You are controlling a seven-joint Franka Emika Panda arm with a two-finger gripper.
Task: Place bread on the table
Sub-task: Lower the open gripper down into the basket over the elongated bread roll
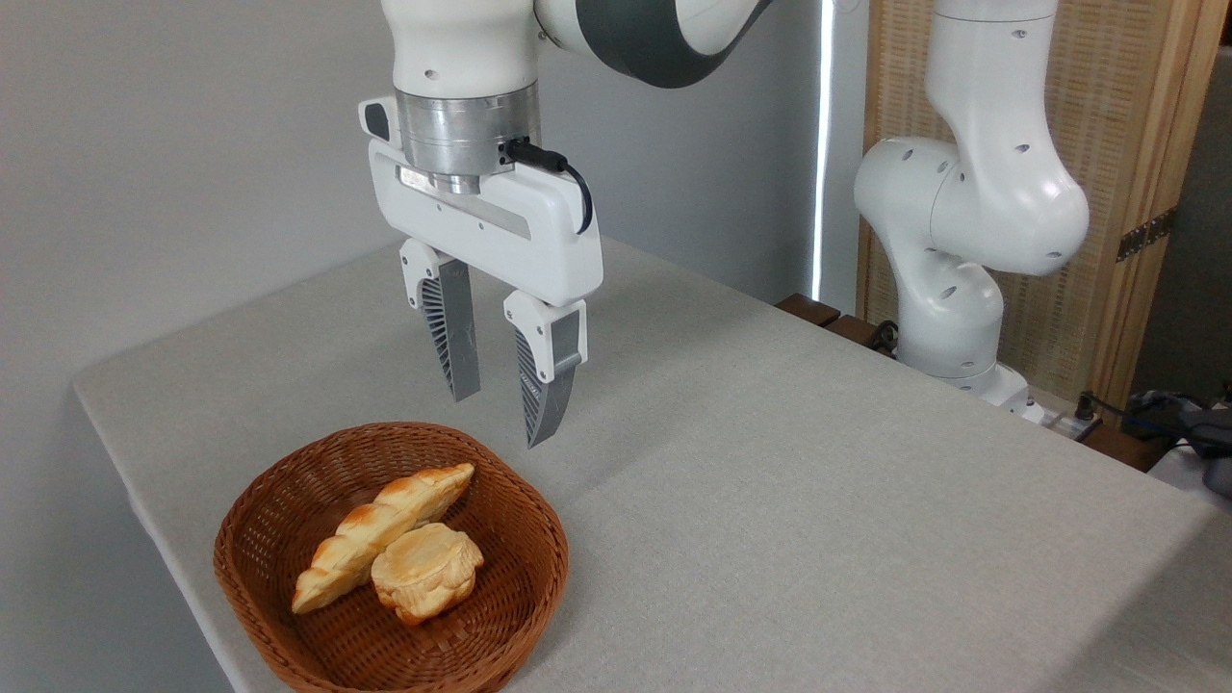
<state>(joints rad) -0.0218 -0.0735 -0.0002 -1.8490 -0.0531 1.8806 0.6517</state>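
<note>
The bread [380, 533], a long golden-brown loaf with diagonal ridges, lies slantwise inside the brown wicker basket [289, 500] near the table's front left corner. A small round bun [426, 570] rests against its right side. My gripper [500, 414] hangs open above the basket's far right rim, fingers pointing down, with nothing between them. It is well above the loaf and touches nothing. The table [770, 481] is covered in light grey cloth.
The arm's white base [962, 318] stands past the table's far right edge, in front of a wooden screen [1145, 173]. Cables and dark items [1184, 423] lie at the right. A grey wall runs behind the table.
</note>
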